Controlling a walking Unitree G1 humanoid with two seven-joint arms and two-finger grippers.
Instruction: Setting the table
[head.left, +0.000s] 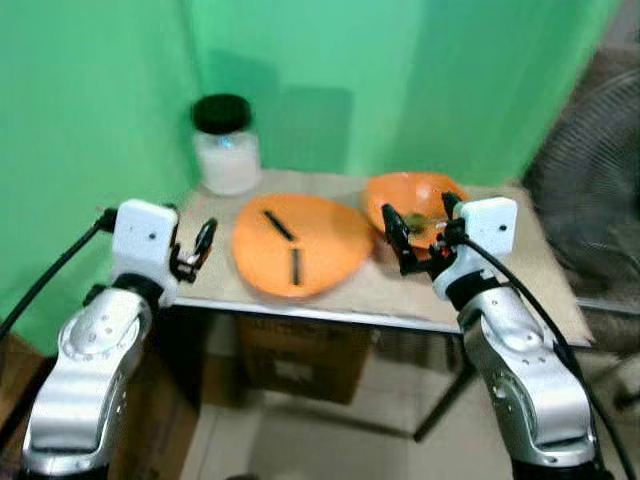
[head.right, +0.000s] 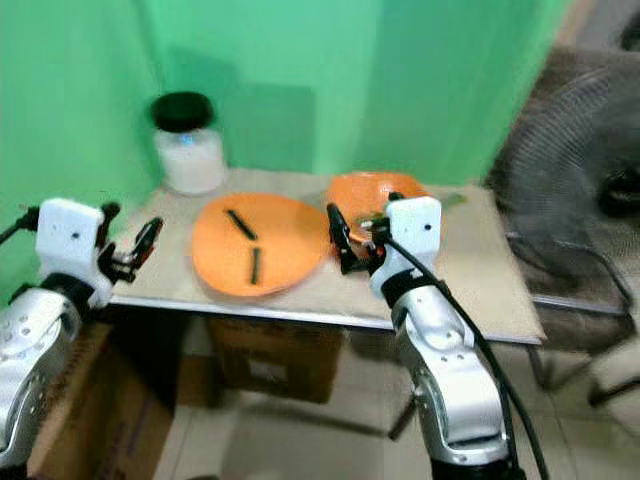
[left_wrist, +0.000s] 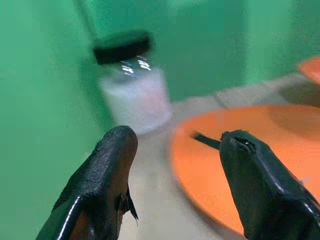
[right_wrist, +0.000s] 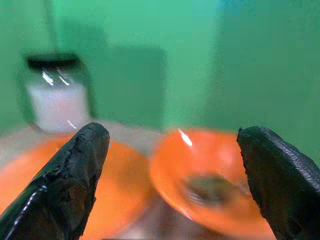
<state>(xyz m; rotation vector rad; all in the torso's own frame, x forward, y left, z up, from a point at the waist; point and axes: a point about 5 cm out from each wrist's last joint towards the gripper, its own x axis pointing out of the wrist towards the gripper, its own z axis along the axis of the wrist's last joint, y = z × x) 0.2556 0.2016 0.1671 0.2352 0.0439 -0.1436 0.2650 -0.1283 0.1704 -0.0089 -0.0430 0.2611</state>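
An orange plate lies in the middle of a small table, with two dark sticks on it. To its right sits an orange bowl with something dark inside. My right gripper is open, held just in front of the bowl; the bowl lies between its fingers in the right wrist view. My left gripper is open at the table's left edge, beside the plate, with nothing between its fingers.
A glass jar with a black lid and white contents stands at the table's back left, against a green backdrop. A standing fan is at the right. Cardboard boxes sit under the table.
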